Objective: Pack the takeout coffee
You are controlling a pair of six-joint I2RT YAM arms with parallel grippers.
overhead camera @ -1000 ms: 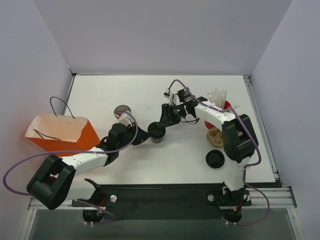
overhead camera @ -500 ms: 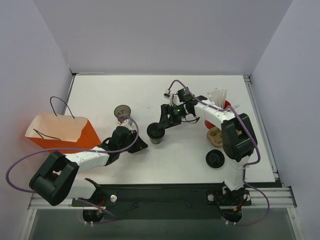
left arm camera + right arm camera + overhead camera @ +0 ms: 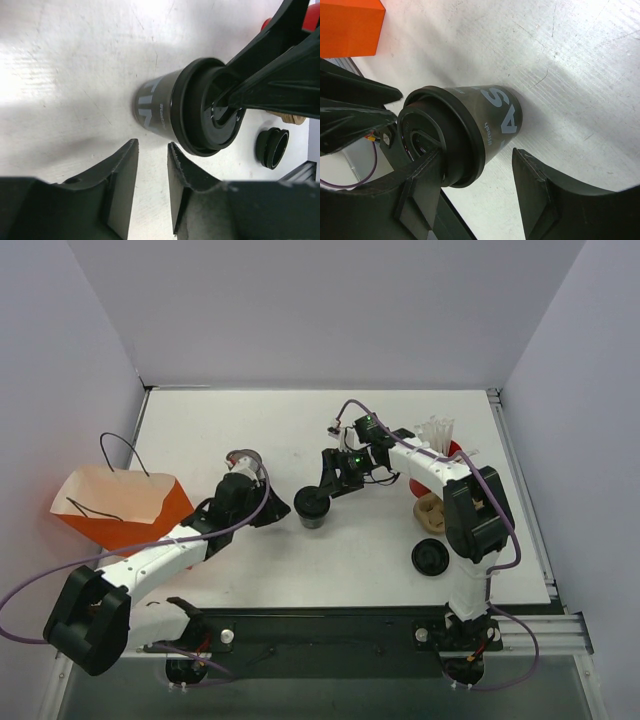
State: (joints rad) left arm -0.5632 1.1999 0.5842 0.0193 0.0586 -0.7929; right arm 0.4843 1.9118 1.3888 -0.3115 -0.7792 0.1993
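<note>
R claw (image 3: 475, 157) open at lidded takeout coffee (image 3: 496, 117).

Takeout coffee (image 3: 312, 506) stands central; bag (image 3: 120, 505) far left, loose lid (image 3: 430, 558) front-right, probably a cup (image 3: 241, 454) behind-left.

The takeout coffee (image 3: 492, 117) is a dark olive-grey cup with pale lettering and a black lid, the table (image 3: 250, 430) white, the bag (image 3: 165, 508) orange with a pale peach mouth, the cables (image 3: 70, 563) purple, the loose lid (image 3: 430, 558) black
</note>
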